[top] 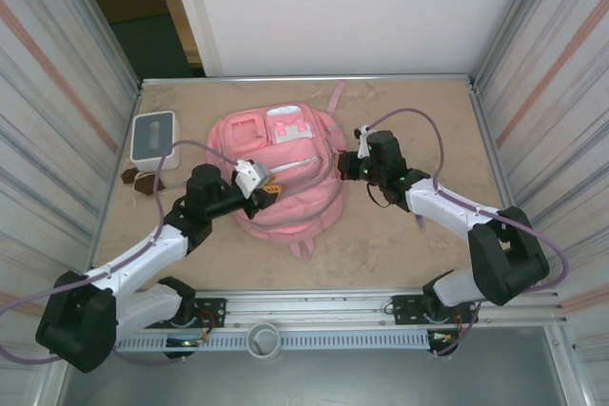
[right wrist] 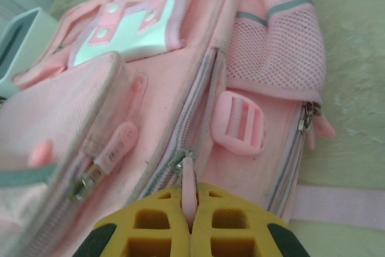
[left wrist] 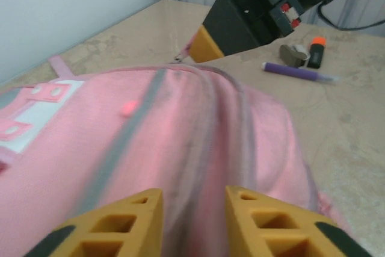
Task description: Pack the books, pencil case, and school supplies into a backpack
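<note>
Your right claw [right wrist: 190, 200] pinches a zipper pull [right wrist: 188, 173] on the backpack [right wrist: 156, 88]; your left claw [left wrist: 194, 200] stands open above it.

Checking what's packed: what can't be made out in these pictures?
Contents of the soft pink backpack: every view, hidden by its own fabric.
Small dark brown lumps by the grey-topped white box: top view, too small.
Short black piece with orange end near the purple pen: left wrist view, blurred.
Lower end of the pink zipper pull: right wrist view, hidden inside the shut right gripper.
</note>
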Controlling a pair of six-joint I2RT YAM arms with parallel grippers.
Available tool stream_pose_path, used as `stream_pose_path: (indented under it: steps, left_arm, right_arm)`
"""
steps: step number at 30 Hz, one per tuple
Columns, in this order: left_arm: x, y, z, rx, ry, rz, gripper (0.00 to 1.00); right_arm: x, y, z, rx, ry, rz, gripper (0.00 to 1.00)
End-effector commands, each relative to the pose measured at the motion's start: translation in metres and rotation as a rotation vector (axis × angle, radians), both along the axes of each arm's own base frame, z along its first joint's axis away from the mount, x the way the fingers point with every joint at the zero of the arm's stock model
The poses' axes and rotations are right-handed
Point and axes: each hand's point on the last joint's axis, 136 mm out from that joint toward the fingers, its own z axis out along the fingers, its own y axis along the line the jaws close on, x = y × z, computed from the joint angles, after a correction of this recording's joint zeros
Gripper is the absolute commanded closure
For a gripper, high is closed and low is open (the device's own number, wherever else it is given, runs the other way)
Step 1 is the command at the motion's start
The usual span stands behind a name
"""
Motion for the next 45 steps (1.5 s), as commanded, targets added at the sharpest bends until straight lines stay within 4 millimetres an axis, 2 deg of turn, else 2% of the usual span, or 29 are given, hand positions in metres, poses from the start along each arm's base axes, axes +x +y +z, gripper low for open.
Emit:
stream_pose_path:
  steps: [1, 7, 11, 15, 18, 20, 23, 25, 27, 33, 37, 41, 45]
  left_arm:
    - [0.006, -0.006, 0.024, 0.008, -0.062, 0.024, 0.55]
    - [-0.001, -0.04, 0.016, 0.188, -0.116, -0.011, 0.44]
    - [0.0, -0.068, 0.004, 0.316, -0.16, -0.024, 0.4]
    - [0.007, -0.083, -0.008, 0.399, -0.195, -0.019, 0.39]
    - [0.015, -0.084, -0.015, 0.432, -0.209, 0.004, 0.42]
    - [0.02, -0.081, -0.018, 0.451, -0.222, 0.029, 0.5]
    - [0.022, -0.076, -0.021, 0.468, -0.242, 0.051, 0.7]
    - [0.019, -0.072, -0.02, 0.462, -0.241, 0.044, 0.89]
    - [0.013, -0.07, -0.016, 0.431, -0.23, 0.014, 1.0]
    - [-0.016, -0.056, 0.016, 0.16, -0.148, -0.138, 1.0]
    - [-0.026, -0.043, 0.037, 0.02, -0.109, -0.195, 1.0]
    - [-0.027, -0.04, 0.041, 0.0, -0.1, -0.203, 1.0]
    - [-0.026, -0.041, 0.039, -0.003, -0.089, -0.214, 1.0]
  right_arm:
    - [0.009, -0.009, 0.021, 0.017, -0.066, -0.061, 1.0]
    - [-0.006, 0.006, 0.037, 0.042, -0.094, -0.023, 1.0]
    - [-0.013, 0.013, 0.047, 0.058, -0.108, -0.005, 1.0]
    - [-0.02, 0.018, 0.054, 0.075, -0.115, 0.015, 1.0]
    - [-0.025, 0.02, 0.058, 0.091, -0.118, 0.027, 1.0]
    - [-0.028, 0.021, 0.057, 0.093, -0.118, 0.033, 1.0]
    - [-0.028, 0.017, 0.052, 0.076, -0.121, 0.027, 1.0]
    - [-0.025, 0.012, 0.044, 0.045, -0.116, 0.016, 1.0]
    - [-0.02, 0.005, 0.035, 0.018, -0.104, -0.005, 1.0]
    - [0.008, -0.022, 0.005, -0.044, -0.016, -0.123, 1.0]
    - [0.029, -0.022, -0.008, -0.045, 0.032, -0.156, 1.0]
    - [0.043, -0.014, -0.015, -0.039, 0.056, -0.152, 1.0]
    - [0.052, -0.018, -0.029, -0.068, 0.09, -0.181, 1.0]
